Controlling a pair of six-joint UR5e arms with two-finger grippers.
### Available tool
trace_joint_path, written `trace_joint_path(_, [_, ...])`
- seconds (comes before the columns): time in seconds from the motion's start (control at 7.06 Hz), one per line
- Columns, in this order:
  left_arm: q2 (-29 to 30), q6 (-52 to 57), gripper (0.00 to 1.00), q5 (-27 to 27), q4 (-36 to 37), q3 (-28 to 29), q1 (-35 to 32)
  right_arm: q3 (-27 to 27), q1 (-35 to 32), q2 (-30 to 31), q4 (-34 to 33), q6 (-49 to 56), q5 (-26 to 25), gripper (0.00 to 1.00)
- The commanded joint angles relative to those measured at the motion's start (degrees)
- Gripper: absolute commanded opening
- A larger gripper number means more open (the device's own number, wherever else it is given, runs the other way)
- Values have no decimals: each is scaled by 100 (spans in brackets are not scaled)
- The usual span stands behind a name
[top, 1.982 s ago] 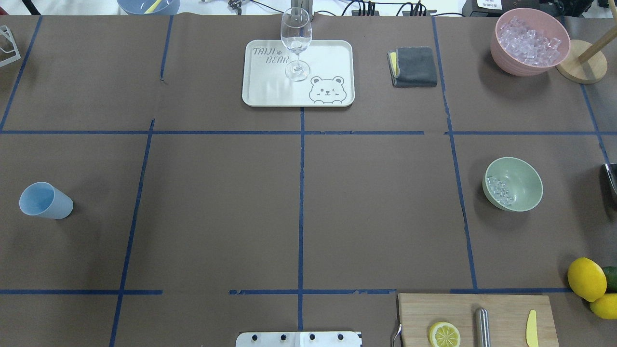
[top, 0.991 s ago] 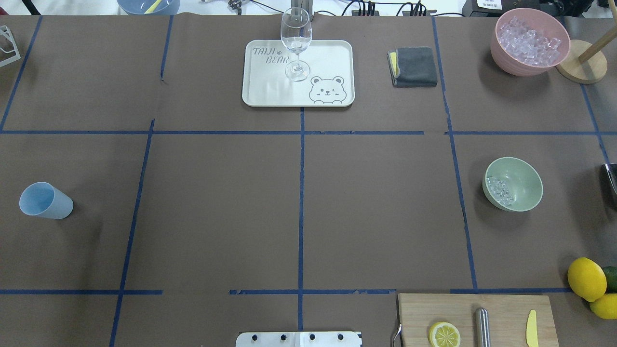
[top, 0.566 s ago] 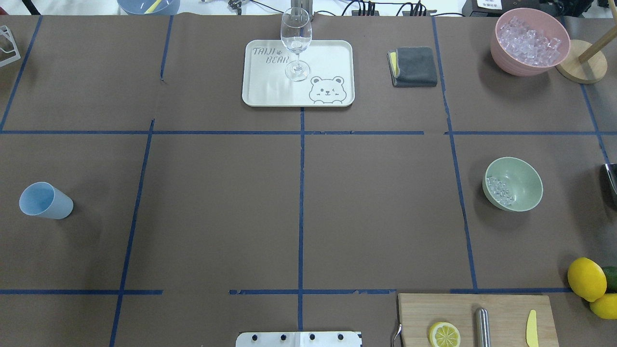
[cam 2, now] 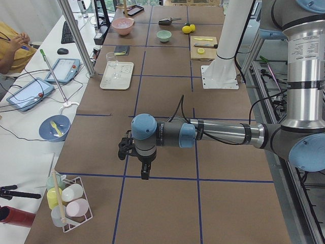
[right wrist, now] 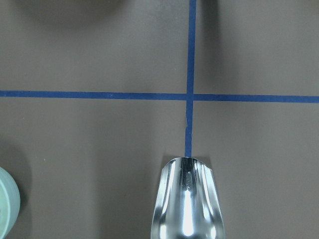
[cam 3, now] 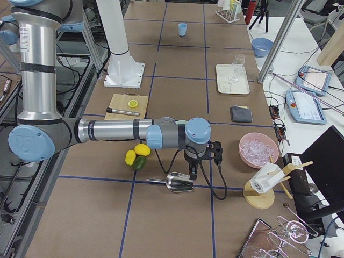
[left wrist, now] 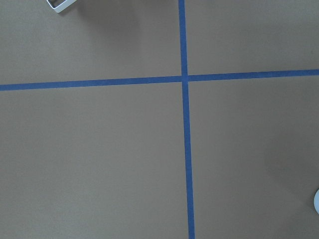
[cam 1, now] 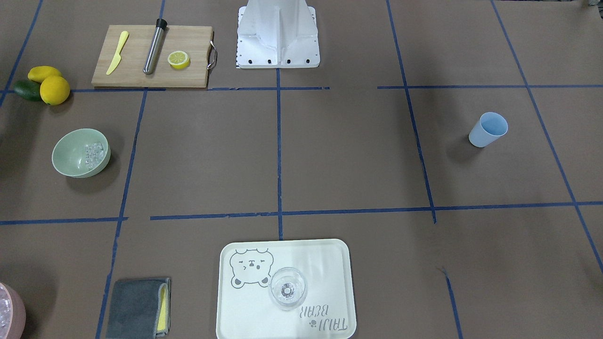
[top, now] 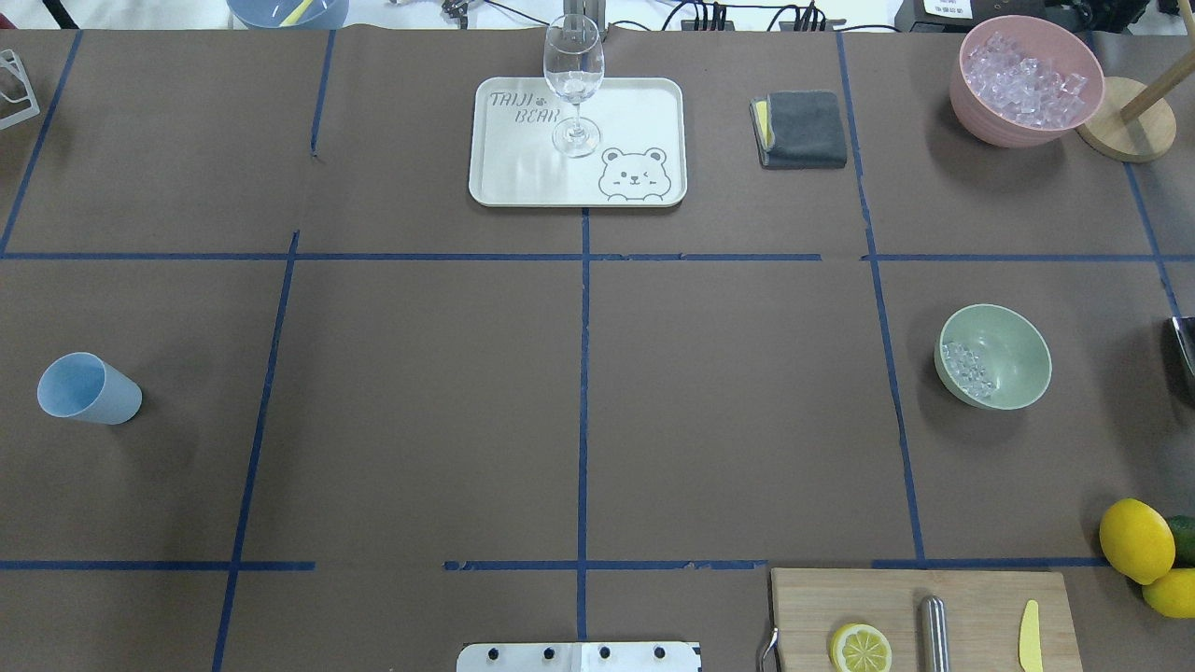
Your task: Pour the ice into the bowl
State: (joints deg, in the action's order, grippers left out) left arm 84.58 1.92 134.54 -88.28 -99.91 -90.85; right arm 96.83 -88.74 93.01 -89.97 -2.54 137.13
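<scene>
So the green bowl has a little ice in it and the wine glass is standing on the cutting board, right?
Not quite. The wine glass stands on the bear-printed tray, not the cutting board, as the overhead exterior view shows. The green bowl does hold a little ice.

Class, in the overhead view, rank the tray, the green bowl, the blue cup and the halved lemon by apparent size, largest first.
1. tray
2. green bowl
3. blue cup, only a little smaller than the bowl
4. halved lemon
</scene>
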Motion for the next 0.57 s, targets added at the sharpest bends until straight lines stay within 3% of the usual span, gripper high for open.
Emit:
trace_joint_path(0.0, [93,19,100,10,4,7,-3,-6,23,-2,-3,70,-2,100])
trace_joint_path(0.42, [340,19,100,-51,4,68,-12,-50,41,-20,6,52,68,100])
